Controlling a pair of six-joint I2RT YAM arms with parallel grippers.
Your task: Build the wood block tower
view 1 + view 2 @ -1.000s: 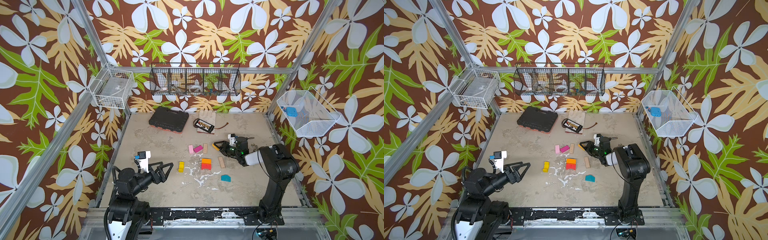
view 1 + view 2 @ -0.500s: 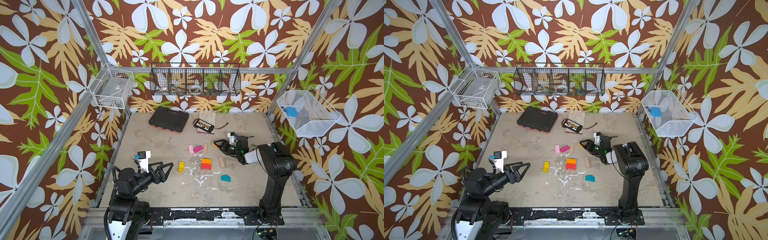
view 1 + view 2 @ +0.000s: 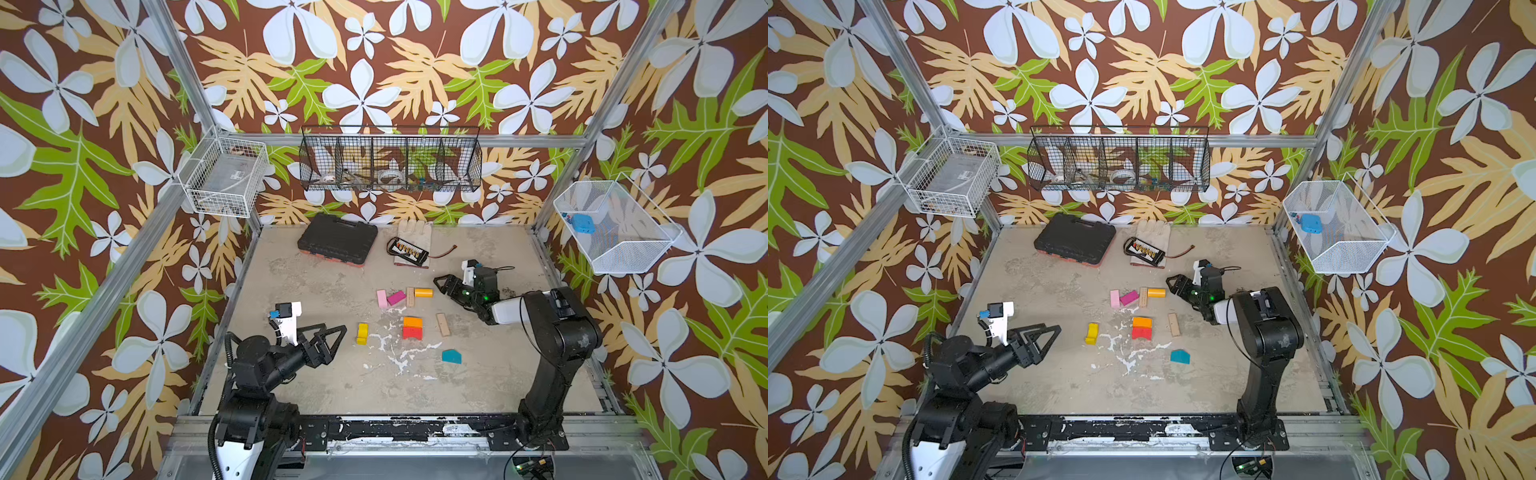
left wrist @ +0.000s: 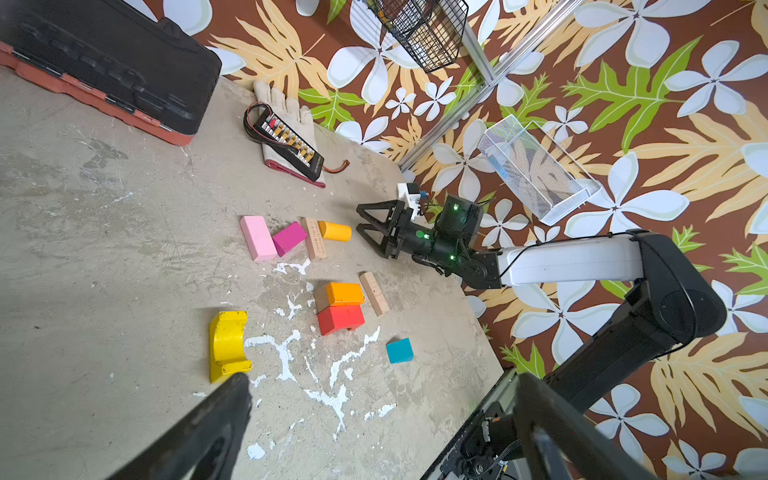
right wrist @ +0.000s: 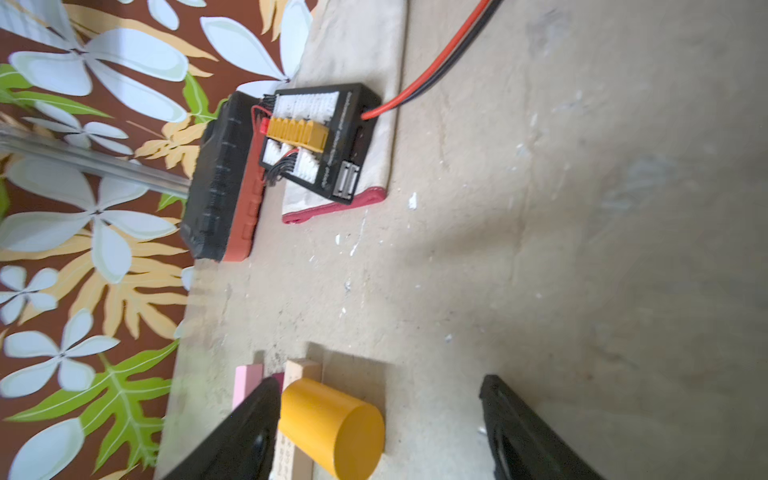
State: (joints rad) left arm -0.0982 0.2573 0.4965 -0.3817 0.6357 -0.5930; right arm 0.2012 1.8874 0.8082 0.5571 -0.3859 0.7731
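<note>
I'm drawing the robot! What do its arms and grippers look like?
Both arms are black with cables. The right arm has a white section and green lights. The left gripper and right gripper have black triangular fingers and white camera mounts.

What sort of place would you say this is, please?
Most likely a robot test cell: two robot arms mounted along a scuffed table, an aluminium frame with leaf-print walls, and wire baskets hung around it.
</note>
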